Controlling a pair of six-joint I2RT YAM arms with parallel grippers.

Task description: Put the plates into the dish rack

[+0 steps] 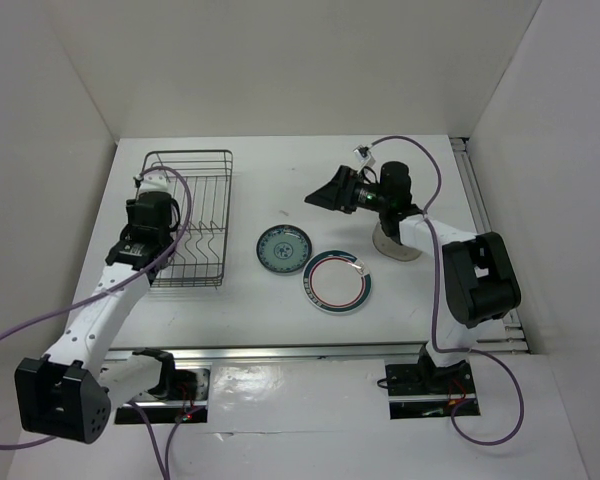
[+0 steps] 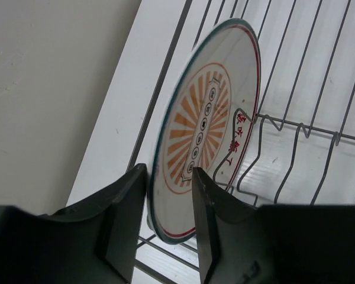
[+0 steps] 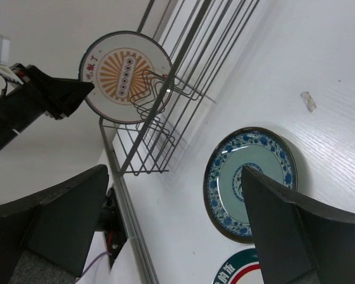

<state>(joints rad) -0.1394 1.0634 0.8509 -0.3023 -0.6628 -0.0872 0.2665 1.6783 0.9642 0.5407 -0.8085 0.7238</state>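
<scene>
- The left claw (image 2: 168,177) is standing parted around the lower rim of the orange sunburst plate (image 2: 207,118), which is standing on edge in the dish rack (image 1: 227,215). Back it straight out, clear of the wires.
- The right claw (image 3: 174,171) is hanging wide open and empty over bare counter near the teal plate (image 3: 251,183). The ringed plate (image 1: 336,281) is lying just beside it on the counter (image 1: 280,320).
</scene>
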